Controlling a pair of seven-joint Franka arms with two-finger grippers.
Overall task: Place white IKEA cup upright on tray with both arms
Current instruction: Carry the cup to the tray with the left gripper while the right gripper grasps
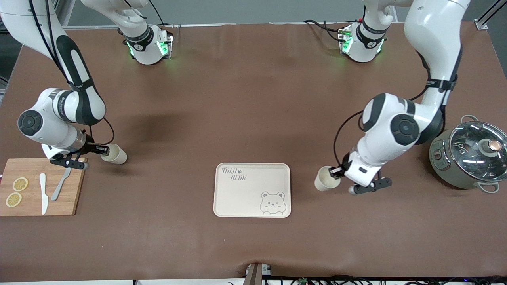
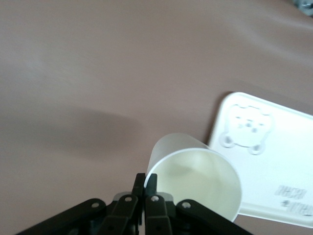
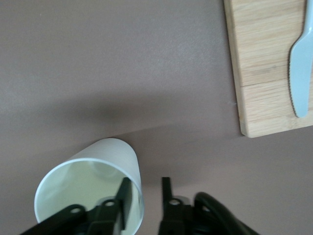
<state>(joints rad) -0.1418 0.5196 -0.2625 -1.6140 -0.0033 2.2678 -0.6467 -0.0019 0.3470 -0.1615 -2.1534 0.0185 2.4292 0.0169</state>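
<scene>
Open tabletop around tray point(image 1: 252, 190); cutting board point(image 1: 39, 188) and pot point(image 1: 469, 158) well apart at table ends

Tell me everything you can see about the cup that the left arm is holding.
The cup is plain, off-white and handleless, tapering from a wide mouth to a narrower base; it looks like matte plastic and appears empty. It is upright, not tipped over. The left gripper is shut on its rim. It sits just off the tray, toward the left arm's end of the table.
</scene>
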